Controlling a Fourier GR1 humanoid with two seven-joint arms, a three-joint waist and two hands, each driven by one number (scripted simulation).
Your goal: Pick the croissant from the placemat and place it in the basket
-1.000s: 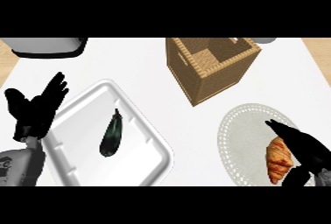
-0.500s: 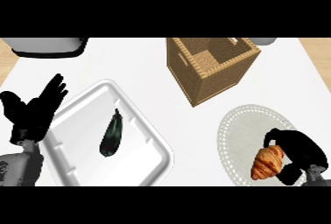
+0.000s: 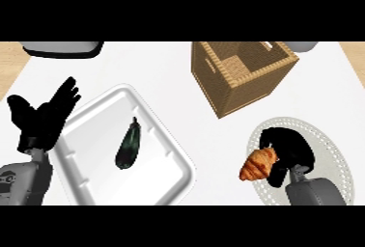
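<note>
Croissant: the golden-brown curved croissant (image 3: 258, 164) sits at about 4 o'clock in the view, over the left edge of the round pale placemat with a dotted rim (image 3: 335, 149).
Right hand: the black right hand (image 3: 288, 149) is on the croissant's right side. Its fingers are curled around the right end of the croissant and hold it. The left end pokes out past the hand.
Is it lifted: it is hard to tell if the croissant is touching the placemat or is just above it.
How it will handle: the croissant is likely very light. It looks soft and flaky, so it could squash or crumble if it is squeezed. It does not look slippery.
Where to hold: the thick middle looks like the best place. The thin tips could snap off. The hold now is near one end, so the free end might tip down.
Basket: the brown woven square basket (image 3: 239, 77) stands at about 1 o'clock, well apart from the croissant. Its open top shows.
Left hand: the black left hand (image 3: 43, 116) rests at 9 o'clock with its fingers straight and spread, holding nothing.
Tray: a white square tray (image 3: 85, 178) lies on the white table (image 3: 157, 67) at 7 o'clock, with a dark green long vegetable (image 3: 128, 147) in it.
</note>
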